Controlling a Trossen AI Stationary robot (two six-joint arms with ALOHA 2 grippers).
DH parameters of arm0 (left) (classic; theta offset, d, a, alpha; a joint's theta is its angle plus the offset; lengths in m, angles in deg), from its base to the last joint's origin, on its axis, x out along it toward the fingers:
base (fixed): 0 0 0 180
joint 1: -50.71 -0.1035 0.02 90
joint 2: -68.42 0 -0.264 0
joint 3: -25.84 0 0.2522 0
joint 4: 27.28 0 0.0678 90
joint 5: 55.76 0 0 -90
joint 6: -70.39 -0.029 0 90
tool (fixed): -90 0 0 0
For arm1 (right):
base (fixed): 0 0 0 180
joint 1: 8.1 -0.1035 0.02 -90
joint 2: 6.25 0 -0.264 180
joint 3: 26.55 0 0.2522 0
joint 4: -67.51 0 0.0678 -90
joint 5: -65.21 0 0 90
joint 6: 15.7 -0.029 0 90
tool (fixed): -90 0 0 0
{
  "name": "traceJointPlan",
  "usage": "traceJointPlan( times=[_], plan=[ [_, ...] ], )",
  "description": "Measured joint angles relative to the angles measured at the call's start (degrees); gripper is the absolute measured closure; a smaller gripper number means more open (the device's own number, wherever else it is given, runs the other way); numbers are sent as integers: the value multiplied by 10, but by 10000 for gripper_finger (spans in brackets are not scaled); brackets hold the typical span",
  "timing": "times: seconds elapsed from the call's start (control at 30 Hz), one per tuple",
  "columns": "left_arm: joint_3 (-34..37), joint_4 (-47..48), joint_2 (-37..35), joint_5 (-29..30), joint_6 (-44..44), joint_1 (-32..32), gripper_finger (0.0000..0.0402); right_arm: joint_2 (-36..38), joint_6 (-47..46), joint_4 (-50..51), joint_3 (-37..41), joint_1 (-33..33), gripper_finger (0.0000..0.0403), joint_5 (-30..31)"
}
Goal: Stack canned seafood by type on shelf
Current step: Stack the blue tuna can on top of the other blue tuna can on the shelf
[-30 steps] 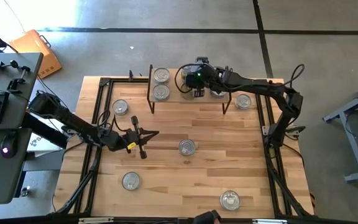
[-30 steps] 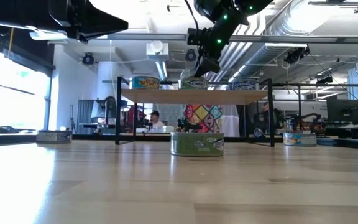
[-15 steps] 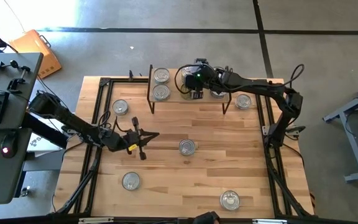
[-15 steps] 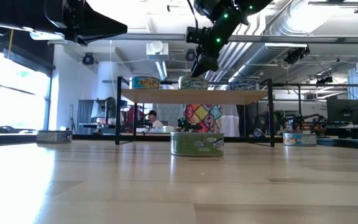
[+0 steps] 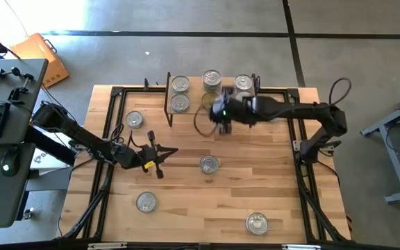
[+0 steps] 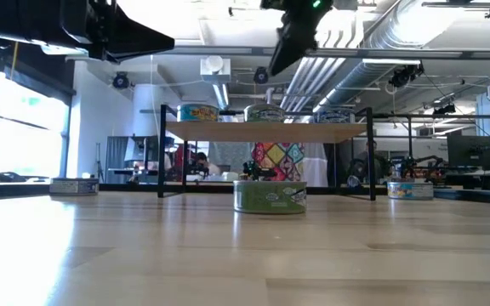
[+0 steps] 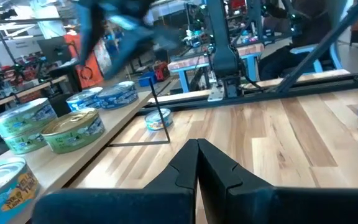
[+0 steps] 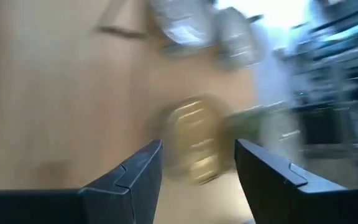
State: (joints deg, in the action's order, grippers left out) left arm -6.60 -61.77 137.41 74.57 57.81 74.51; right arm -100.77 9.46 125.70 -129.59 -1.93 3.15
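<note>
Spread and empty, the right gripper (image 5: 219, 113) hangs above the shelf (image 5: 189, 105), which carries three tins (image 5: 212, 78) along its far side, while the left gripper (image 5: 160, 154), fingers pressed together, waits over the table's left.

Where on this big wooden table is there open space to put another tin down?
Most bare wood lies between the middle tin and the front-right tin, and between the middle tin and the shelf. The shelf's back edge is crowded: three tins sit there, and the open right gripper hangs over its front.
</note>
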Motion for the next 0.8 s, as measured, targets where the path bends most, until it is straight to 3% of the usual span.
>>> traceJointPlan(
  times=[0.17,0.37,0.6,0.7,0.8],
  plan=[
    [0,6,0,-41,7,0,401,5,-151,144,4,-69,213,-95],
    [0,15,8,-115,49,1,401,33,-331,213,100,-202,213,-132],
    [0,-13,54,-113,81,7,401,49,-685,123,173,-357,213,-375],
    [-1,-57,81,-113,81,9,401,50,-736,115,193,-402,213,-376],
    [-1,-98,111,-113,83,17,401,50,-710,183,214,-434,222,-288]
  ],
)
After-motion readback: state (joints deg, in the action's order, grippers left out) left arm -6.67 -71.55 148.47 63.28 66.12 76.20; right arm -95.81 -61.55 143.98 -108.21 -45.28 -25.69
